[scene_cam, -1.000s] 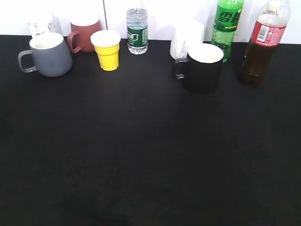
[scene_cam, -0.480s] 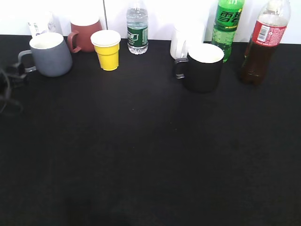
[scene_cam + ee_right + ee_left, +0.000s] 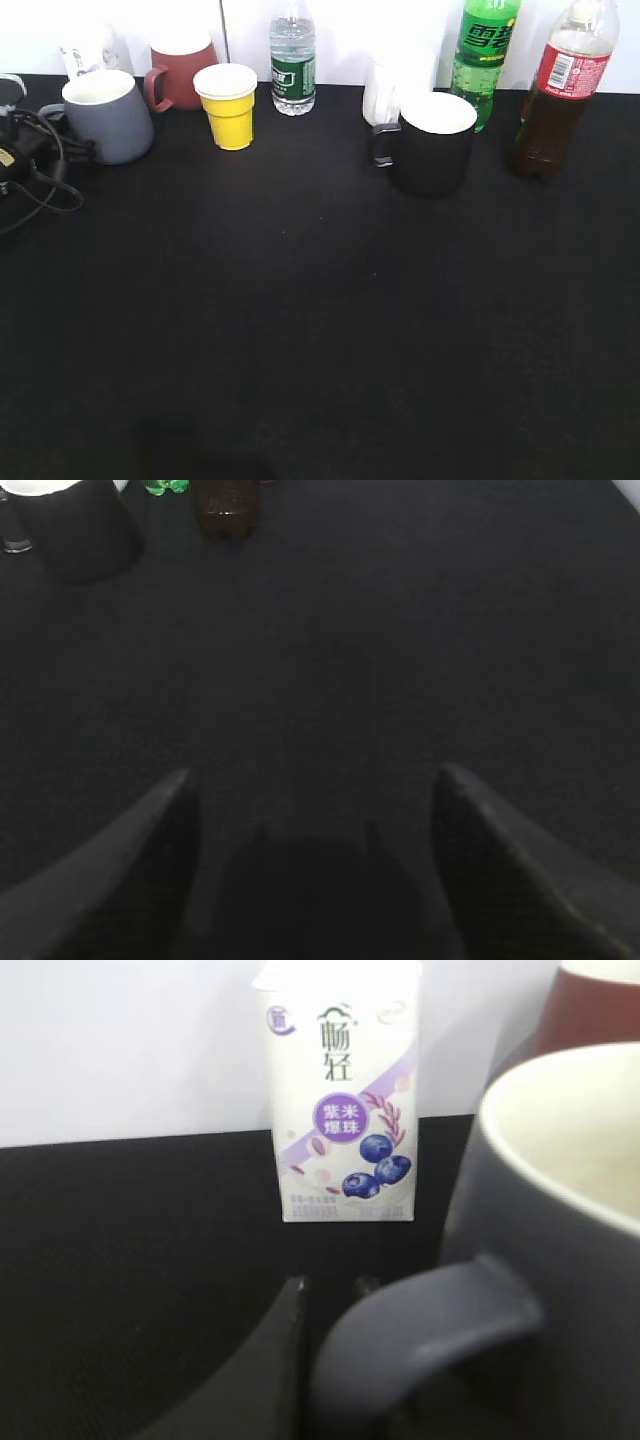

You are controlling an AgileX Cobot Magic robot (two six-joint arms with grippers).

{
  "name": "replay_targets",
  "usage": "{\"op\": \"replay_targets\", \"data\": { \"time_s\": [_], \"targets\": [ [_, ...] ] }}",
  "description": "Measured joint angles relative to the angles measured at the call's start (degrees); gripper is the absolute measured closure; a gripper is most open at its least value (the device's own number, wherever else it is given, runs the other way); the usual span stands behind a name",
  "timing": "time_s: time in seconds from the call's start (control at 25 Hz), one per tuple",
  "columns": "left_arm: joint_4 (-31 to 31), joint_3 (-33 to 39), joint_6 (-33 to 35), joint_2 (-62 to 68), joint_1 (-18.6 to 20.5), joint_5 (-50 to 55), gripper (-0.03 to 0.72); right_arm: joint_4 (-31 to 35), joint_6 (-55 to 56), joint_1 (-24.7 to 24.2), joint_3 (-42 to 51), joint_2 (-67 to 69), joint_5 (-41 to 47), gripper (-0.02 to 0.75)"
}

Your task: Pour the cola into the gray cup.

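Note:
The cola [image 3: 556, 95] stands at the back right, a tall bottle with a red label; its base shows at the top of the right wrist view [image 3: 225, 500]. The gray cup [image 3: 110, 118] stands upright at the back left, with its handle toward the left edge. My left gripper [image 3: 68, 147] reaches in from the left and is closed narrowly on that handle [image 3: 420, 1330]. Its fingertips [image 3: 330, 1285] sit on either side of the handle, and the right one is mostly hidden. My right gripper [image 3: 312, 775] is open and empty over bare black table, out of the exterior view.
Along the back stand a maroon mug [image 3: 180, 72], a yellow paper cup [image 3: 229, 105], a small water bottle [image 3: 292, 65], a white cup [image 3: 385, 85], a black mug [image 3: 432, 140] and a green soda bottle [image 3: 482, 55]. A milk carton [image 3: 340, 1100] stands behind the gray cup.
My left gripper came in from the left edge and moved right onto the gray cup's handle. The cup and the other objects have not moved.

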Motion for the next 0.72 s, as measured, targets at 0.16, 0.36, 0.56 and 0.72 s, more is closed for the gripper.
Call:
{"op": "replay_targets", "data": {
  "time_s": [0.16,0.36,0.56,0.72],
  "targets": [
    [0.46,7.57,0.68,-7.77,-0.57,-0.84,0.615,0.12,0.00,0.00,0.00,0.00,-0.05,0.191],
    [0.51,27.21,0.68,-25.46,-6.87,-5.92,0.617,1.58,0.00,-0.05,-1.11,3.84,-4.62,0.191],
    [-0.19,37.87,0.68,-31.97,-14.98,-6.96,0.617,1.92,-3.37,-0.05,10.72,22.96,-53.59,0.191],
    [-0.64,38.24,0.68,-31.97,-15.55,-7.70,0.617,0.75,-2.72,-0.05,17.26,55.40,-99.82,0.191]
  ]
}}
